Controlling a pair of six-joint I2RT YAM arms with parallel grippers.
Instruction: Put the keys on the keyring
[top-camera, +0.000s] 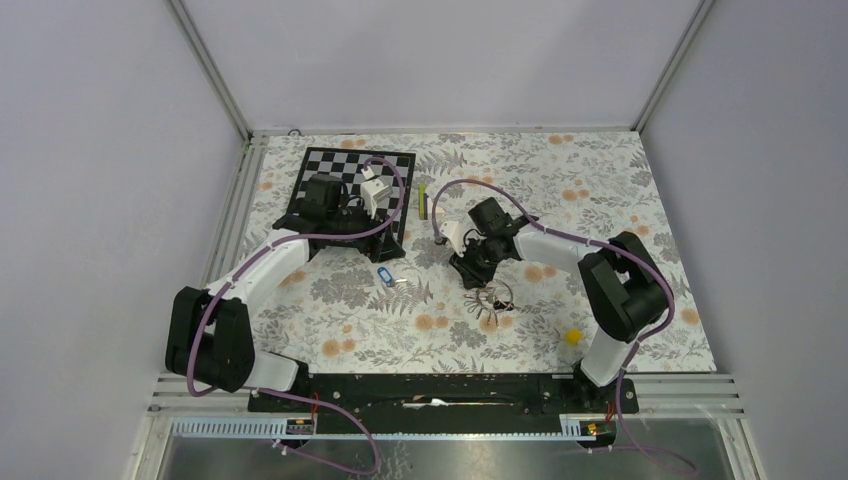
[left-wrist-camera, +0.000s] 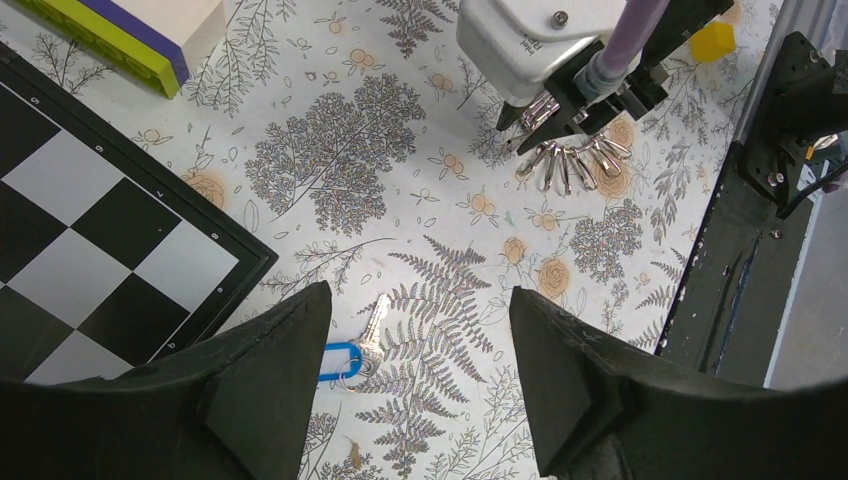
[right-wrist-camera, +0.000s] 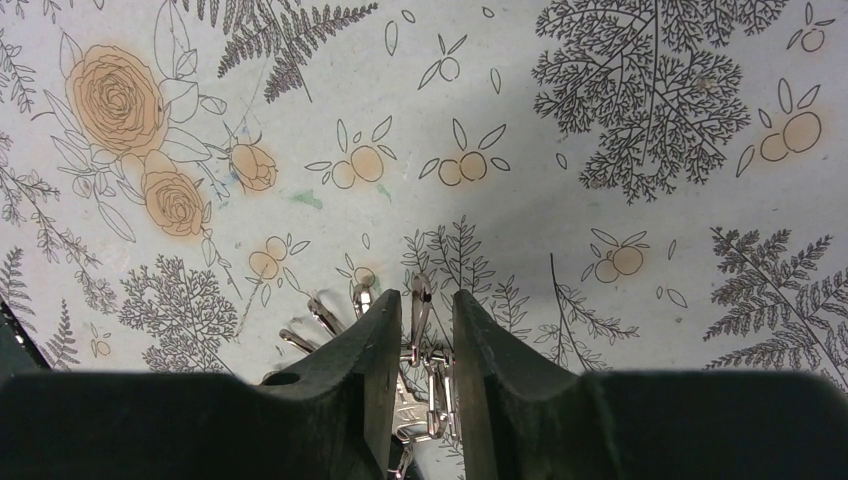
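The blue-tagged key (top-camera: 385, 277) lies flat on the floral cloth. In the left wrist view it (left-wrist-camera: 348, 352) sits just inside my left finger. My left gripper (left-wrist-camera: 420, 300) is open and empty, hovering above the key near the chessboard's corner (top-camera: 385, 238). The keyring (top-camera: 495, 298) lies on the cloth with its silvery-pink pieces fanned out (left-wrist-camera: 575, 158). My right gripper (top-camera: 478, 278) is down on it, its fingers (right-wrist-camera: 375, 340) closing around the ring's metal pieces (right-wrist-camera: 417, 300). The black-headed key lies with the keyring.
A chessboard (top-camera: 345, 165) lies at the back left, its corner in the left wrist view (left-wrist-camera: 120, 250). A yellow-and-purple block (left-wrist-camera: 120, 40) sits beyond it. A small yellow block (top-camera: 572, 336) lies at the front right. The black base rail (left-wrist-camera: 740, 230) runs along the near edge.
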